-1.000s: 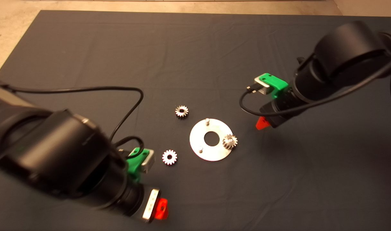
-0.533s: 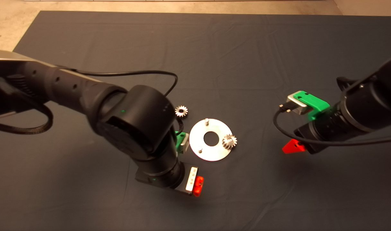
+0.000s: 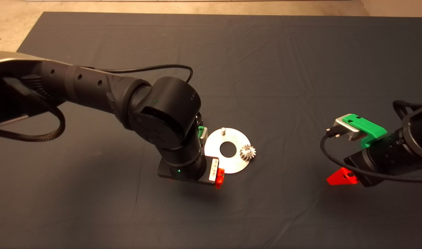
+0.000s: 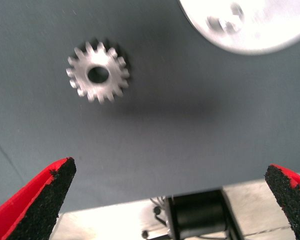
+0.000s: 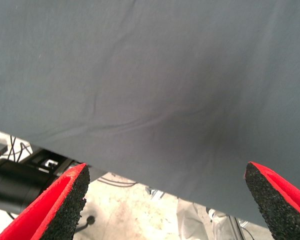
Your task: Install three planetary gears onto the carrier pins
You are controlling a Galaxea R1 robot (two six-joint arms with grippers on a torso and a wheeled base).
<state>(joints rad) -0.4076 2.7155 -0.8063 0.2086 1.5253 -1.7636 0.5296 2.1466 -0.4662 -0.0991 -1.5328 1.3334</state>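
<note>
The silver disc (image 3: 231, 162) lies at the mat's centre. One planetary gear (image 3: 248, 152) sits on its right carrier pin. The far pin (image 3: 223, 130) is bare, and the third pin is hidden by my left arm. My left gripper (image 3: 216, 174) hangs open at the disc's near left edge. The left wrist view shows its pads (image 4: 45, 205) wide apart above the mat, with a loose gear (image 4: 97, 75) flat on the mat and the disc's edge (image 4: 260, 30) with a pin (image 4: 225, 21) beyond. The other loose gear is hidden under the left arm. My right gripper (image 3: 346, 178) is open and empty, far right of the disc.
The left arm's elbow (image 3: 165, 110) and cable (image 3: 145, 69) hang over the mat left of the disc. The right wrist view shows bare mat (image 5: 150, 75), its edge, and floor with cables (image 5: 115, 180) past it. Tan floor (image 3: 6, 20) borders the mat's far side.
My left arm swung in from the lower left to the disc's left edge, covering both loose gears in the head view. My right arm drew back to the right and nearer the front.
</note>
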